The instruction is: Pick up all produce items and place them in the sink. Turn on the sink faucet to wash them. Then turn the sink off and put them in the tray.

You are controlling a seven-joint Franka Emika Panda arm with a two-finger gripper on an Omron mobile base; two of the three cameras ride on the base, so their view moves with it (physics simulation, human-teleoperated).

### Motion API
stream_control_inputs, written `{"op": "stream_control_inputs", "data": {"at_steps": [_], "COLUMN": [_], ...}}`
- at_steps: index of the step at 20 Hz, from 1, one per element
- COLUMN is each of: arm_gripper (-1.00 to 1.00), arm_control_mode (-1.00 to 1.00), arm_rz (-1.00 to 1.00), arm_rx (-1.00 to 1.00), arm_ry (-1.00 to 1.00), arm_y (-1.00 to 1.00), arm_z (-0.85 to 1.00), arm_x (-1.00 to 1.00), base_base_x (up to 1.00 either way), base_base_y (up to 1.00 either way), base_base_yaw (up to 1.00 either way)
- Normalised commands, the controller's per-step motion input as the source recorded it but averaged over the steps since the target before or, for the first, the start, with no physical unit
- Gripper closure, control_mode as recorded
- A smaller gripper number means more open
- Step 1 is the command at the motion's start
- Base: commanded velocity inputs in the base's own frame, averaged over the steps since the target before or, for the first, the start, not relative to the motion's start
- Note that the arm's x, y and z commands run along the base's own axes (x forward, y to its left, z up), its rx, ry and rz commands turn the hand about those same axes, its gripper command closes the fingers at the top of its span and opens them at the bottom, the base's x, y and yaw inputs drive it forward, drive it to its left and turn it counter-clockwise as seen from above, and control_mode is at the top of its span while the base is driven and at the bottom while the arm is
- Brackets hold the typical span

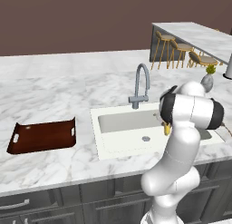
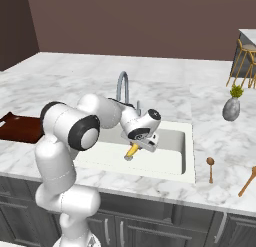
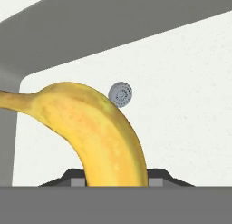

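My gripper (image 2: 140,141) is shut on the yellow banana (image 2: 131,151), which hangs below the hand over the white sink (image 2: 188,156). In the hand view the banana (image 3: 104,132) curves up between the fingertips, above the basin floor and its round metal drain (image 3: 120,94). From the left base view the banana's tip (image 1: 166,128) peeks out beside the arm, inside the sink (image 1: 96,128). The grey gooseneck sink faucet (image 1: 142,85) stands behind the basin. The dark wooden tray (image 1: 43,136) lies on the counter left of the sink.
A grey vase with a plant (image 2: 231,107) stands to the right of the sink. Two wooden spoons (image 2: 210,168) (image 2: 248,180) lie near the front right counter edge. Bar stools (image 1: 181,51) line a far counter.
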Motion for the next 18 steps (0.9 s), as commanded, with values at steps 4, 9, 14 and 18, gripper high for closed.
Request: {"op": "stream_control_inputs", "data": {"at_steps": [4, 9, 14, 18], "arm_gripper": [1.0, 1.0, 1.0, 1.0], "arm_control_mode": [-1.0, -1.0, -1.0, -1.0], "arm_rz": [0.0, -0.02, -0.01, 0.0], "arm_rx": [-0.02, -0.02, -0.01, 0.0], "arm_ry": [0.0, 0.06, 0.04, 0.04], "arm_y": [-0.06, -0.09, -0.15, -0.16], "arm_z": [-0.22, -0.18, -0.19, -0.19], "arm_x": [0.2, 0.13, 0.12, 0.26], "base_base_x": [0.0, 0.0, 0.0, 0.0], "base_base_y": [0.0, 0.0, 0.0, 0.0], "base_base_yaw": [0.0, 0.0, 0.0, 0.0]}}
